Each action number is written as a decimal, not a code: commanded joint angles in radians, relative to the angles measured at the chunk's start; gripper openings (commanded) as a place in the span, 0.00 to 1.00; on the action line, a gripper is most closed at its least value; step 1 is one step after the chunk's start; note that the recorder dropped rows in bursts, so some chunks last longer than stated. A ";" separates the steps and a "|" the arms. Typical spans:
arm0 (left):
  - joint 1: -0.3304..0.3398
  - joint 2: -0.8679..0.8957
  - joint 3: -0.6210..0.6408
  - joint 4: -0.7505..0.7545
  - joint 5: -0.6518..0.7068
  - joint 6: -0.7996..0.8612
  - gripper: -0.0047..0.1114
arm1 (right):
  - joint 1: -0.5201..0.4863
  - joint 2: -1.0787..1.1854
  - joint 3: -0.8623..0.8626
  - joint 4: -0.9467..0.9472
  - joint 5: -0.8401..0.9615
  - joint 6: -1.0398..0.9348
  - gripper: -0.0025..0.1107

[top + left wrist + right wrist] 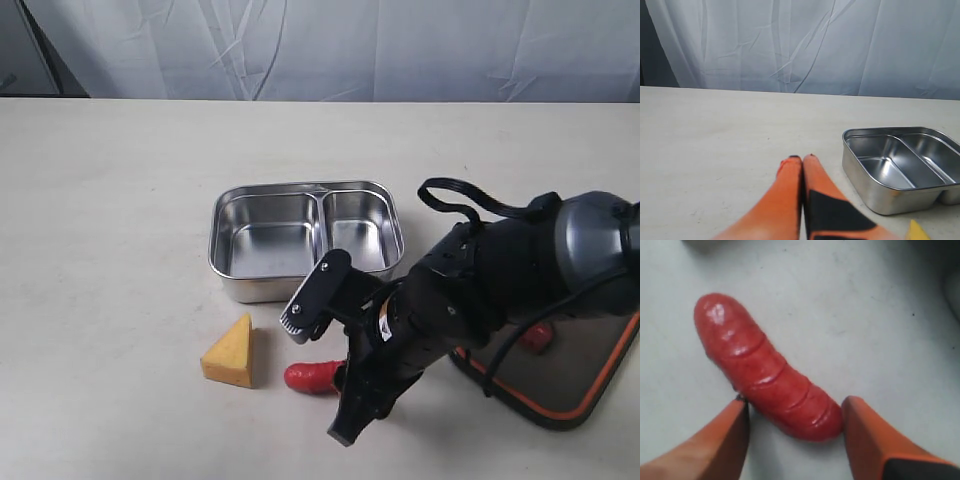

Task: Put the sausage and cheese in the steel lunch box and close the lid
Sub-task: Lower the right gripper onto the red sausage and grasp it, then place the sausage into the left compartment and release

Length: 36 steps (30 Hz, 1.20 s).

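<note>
The red ridged sausage (312, 376) (765, 370) lies on the table in front of the steel lunch box (255, 288). My right gripper (795, 407) is open and straddles one end of the sausage, with an orange fingertip close against each side. The yellow cheese (232, 352) wedge rests just left of the sausage. Both compartments of the lunch box (875, 185) hold nothing. The dark lid (590, 370) lies flat at the right, partly under my right arm (470, 280). My left gripper (802, 159) is shut on nothing, hovering over bare table left of the box; a cheese (916, 232) corner shows beside it.
A white curtain (330, 45) hangs behind the table's far edge. Bare tabletop stretches left of the lunch box and the cheese. My right arm's black cable loop (450, 195) rises just right of the box.
</note>
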 commanded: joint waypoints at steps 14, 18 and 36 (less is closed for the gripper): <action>0.000 -0.004 0.004 0.002 -0.012 -0.002 0.04 | 0.001 -0.292 -0.005 0.038 0.090 0.049 0.01; 0.000 -0.004 0.004 0.002 -0.012 -0.002 0.04 | 0.001 -0.264 -0.005 0.112 0.035 0.047 0.04; 0.000 -0.004 0.004 0.002 -0.014 -0.002 0.04 | 0.001 0.156 -0.214 0.157 0.075 0.152 0.47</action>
